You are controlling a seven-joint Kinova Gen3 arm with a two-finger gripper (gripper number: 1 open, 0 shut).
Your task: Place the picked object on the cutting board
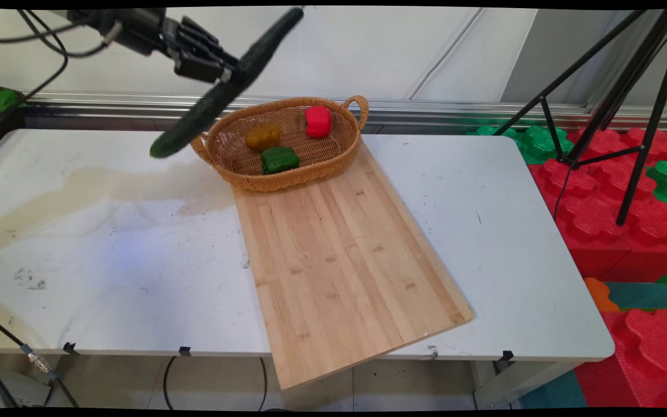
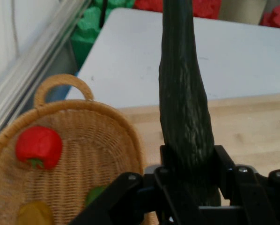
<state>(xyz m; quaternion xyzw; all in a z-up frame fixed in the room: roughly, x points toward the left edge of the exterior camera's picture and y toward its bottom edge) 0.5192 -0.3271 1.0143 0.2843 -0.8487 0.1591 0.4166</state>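
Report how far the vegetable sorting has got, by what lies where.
Done: red pepper, yellow pepper and green pepper lie in the basket. In hand: the gripper holds a cucumber in the air, left of the basket. Left: the cucumber rests nowhere yet; the cutting board is bare.

A black two-finger gripper (image 1: 235, 72) tips the robot's arm at about 11 o'clock in the main view, its stepped, blocky linkage joined to a dark cylindrical wrist with a pale metal fitting. Thin black cables loop away toward 9 o'clock. In the hand view, the gripper (image 2: 189, 161) shows glossy black links pinned with round silver screws.
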